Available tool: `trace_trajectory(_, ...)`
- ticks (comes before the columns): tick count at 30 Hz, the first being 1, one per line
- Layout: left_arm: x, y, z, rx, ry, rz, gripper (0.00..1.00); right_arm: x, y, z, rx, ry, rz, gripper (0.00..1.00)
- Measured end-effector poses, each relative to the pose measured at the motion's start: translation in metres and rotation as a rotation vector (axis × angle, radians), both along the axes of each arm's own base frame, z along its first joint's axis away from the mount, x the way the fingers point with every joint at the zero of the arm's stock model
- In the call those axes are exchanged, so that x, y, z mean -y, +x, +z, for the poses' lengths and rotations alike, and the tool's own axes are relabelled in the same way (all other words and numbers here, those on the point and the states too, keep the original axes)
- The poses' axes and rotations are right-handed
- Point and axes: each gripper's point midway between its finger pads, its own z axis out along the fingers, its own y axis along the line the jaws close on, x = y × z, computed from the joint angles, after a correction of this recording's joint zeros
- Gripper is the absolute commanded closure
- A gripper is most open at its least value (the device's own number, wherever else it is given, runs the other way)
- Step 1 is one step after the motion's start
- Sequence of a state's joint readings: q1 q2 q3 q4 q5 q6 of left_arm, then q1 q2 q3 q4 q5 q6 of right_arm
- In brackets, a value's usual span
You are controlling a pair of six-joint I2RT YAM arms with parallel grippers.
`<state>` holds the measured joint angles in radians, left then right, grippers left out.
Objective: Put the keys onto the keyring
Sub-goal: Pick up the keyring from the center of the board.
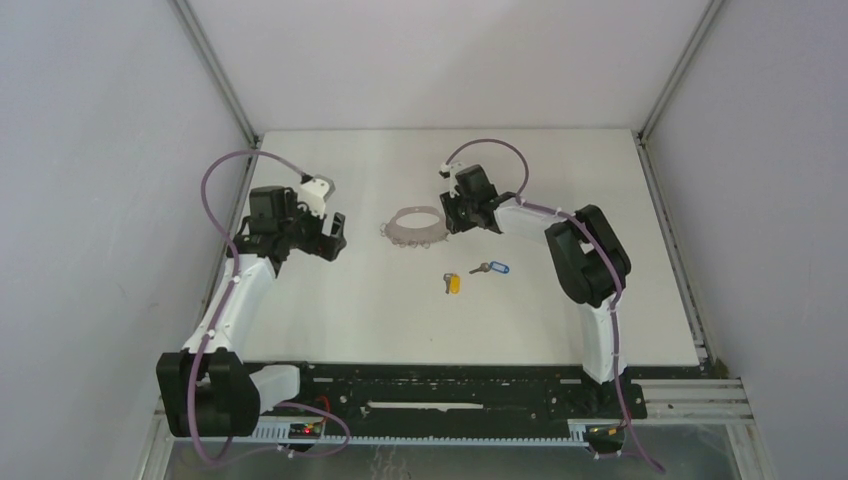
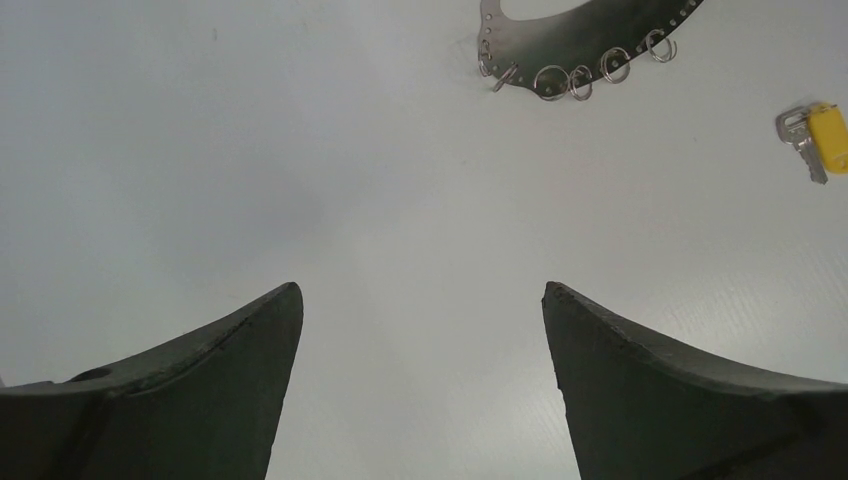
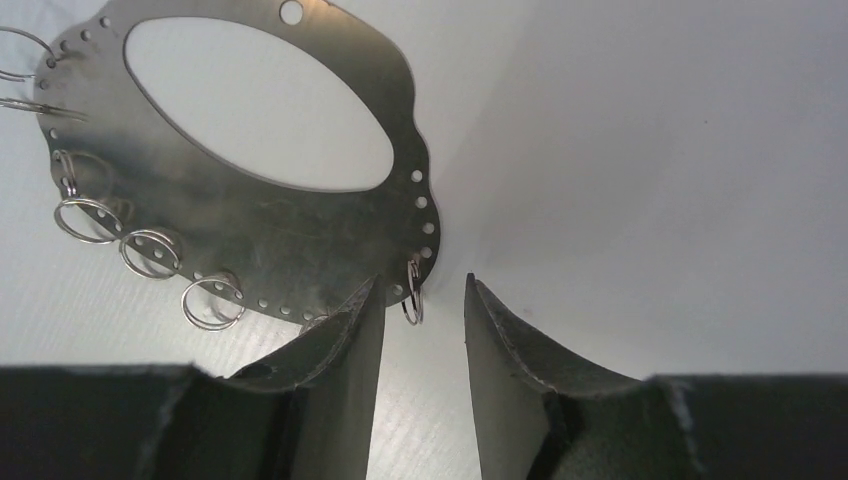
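Observation:
The keyring [image 1: 415, 225] is a grey metal hoop with small loops along its near edge, lying at the table's middle back. My right gripper [image 1: 455, 215] is at its right edge. In the right wrist view the keyring [image 3: 260, 225] fills the upper left, and one small loop [image 3: 412, 295] hangs between the tips of my right gripper [image 3: 422, 282], whose narrow gap is not closed on it. The yellow-headed key [image 1: 452, 283] and the blue-tagged key [image 1: 492, 268] lie nearer the front. My left gripper [image 1: 335, 232] hovers wide open to the left, seen empty [image 2: 420, 290], facing the keyring [image 2: 580, 35] and yellow key [image 2: 825, 137].
White walls with metal corner posts [image 1: 215, 70] close in the table on the left, back and right. The black base rail [image 1: 450, 395] runs along the near edge.

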<state>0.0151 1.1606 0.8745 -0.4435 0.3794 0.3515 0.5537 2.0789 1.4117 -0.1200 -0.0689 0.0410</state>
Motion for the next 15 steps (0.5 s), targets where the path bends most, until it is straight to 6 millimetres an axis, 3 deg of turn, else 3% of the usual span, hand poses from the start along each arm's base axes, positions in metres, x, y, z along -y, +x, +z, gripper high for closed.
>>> trace_trajectory(8,-0.0010,-0.0033,-0.0030,-0.011,0.018,-0.016,0.06,-0.0018,0.0022,-0.0047,-0.016,-0.016,-0.002,0.66)
trace_trajectory(14,-0.0012,-0.0064,-0.0054,-0.021,0.029,-0.030,0.08,-0.0041,0.0033,-0.0076,-0.023,-0.015,0.005,1.00)
trace_trajectory(15,-0.0013,-0.0067,-0.0058,-0.021,0.032,-0.033,0.08,-0.0046,0.0030,-0.0087,-0.027,-0.015,0.008,1.00)
